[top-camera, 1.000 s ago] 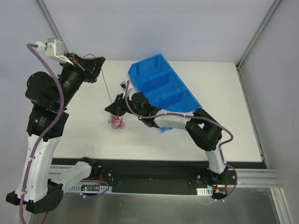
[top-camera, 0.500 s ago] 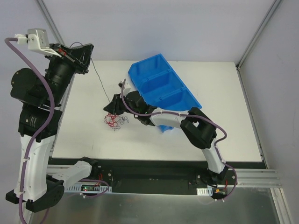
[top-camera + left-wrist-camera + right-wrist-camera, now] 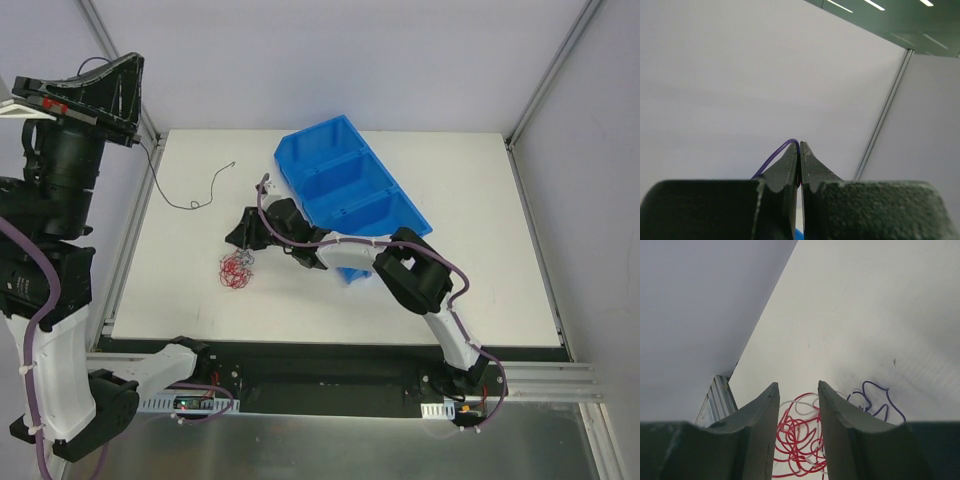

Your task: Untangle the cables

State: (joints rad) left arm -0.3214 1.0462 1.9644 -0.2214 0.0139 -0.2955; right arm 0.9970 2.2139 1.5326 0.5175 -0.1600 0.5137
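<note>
Untangling job: L gripper (image 3: pixel 800 146), high at the left edge of the table (image 3: pixel 470 260), is clamped tight on one end of a long dark cable (image 3: pixel 192 207); the rest sags across the white top. R gripper (image 3: pixel 797 385), jaws apart & holding nothing, hovers low over the red cable (image 3: pixel 800 440), which is tangled w/ a white strand (image 3: pixel 789 402). A purple curl (image 3: pixel 875 400) lies just beside them. A blue bin (image 3: pixel 350 190) sits behind.

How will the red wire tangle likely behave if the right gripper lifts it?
The red wire looks very thin and loosely coiled, so it is probably floppy and light, sagging when lifted. A white wire threads through its loops, so that would likely drag along.
</note>
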